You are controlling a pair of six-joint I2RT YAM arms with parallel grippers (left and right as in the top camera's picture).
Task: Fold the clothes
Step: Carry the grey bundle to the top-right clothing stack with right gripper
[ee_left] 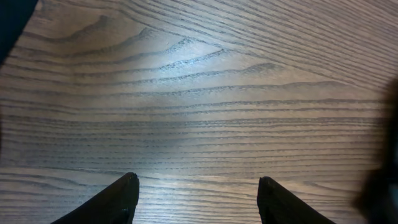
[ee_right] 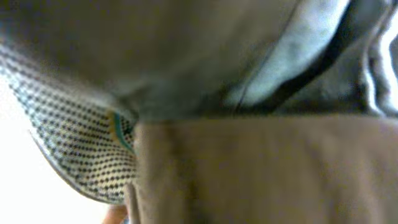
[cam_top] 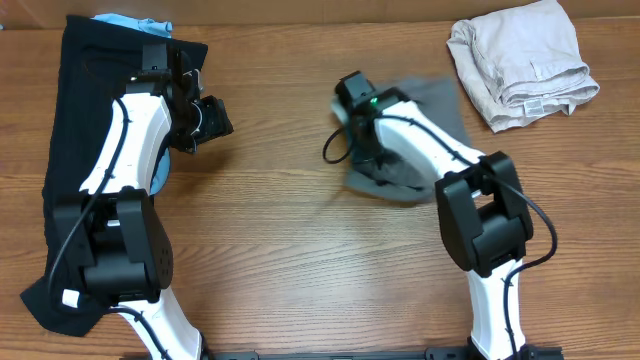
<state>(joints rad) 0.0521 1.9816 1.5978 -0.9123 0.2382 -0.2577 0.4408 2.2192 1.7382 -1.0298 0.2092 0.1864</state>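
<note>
The grey shorts (cam_top: 445, 105) lie crumpled at the table's middle right, partly under my right arm. My right gripper (cam_top: 352, 98) sits at their left edge, shut on the fabric. In the right wrist view the grey cloth (ee_right: 186, 56) and a dotted mesh lining (ee_right: 68, 137) fill the frame and hide the fingers. A long black garment (cam_top: 70, 120) lies along the left side under my left arm. My left gripper (cam_top: 215, 118) hangs open over bare wood, and nothing is between its fingertips (ee_left: 198, 199).
A folded beige garment (cam_top: 520, 60) rests at the back right corner. A light blue cloth (cam_top: 125, 22) pokes out from behind the black garment at the back left. Bare wooden table (cam_top: 280, 220) lies between the two arms.
</note>
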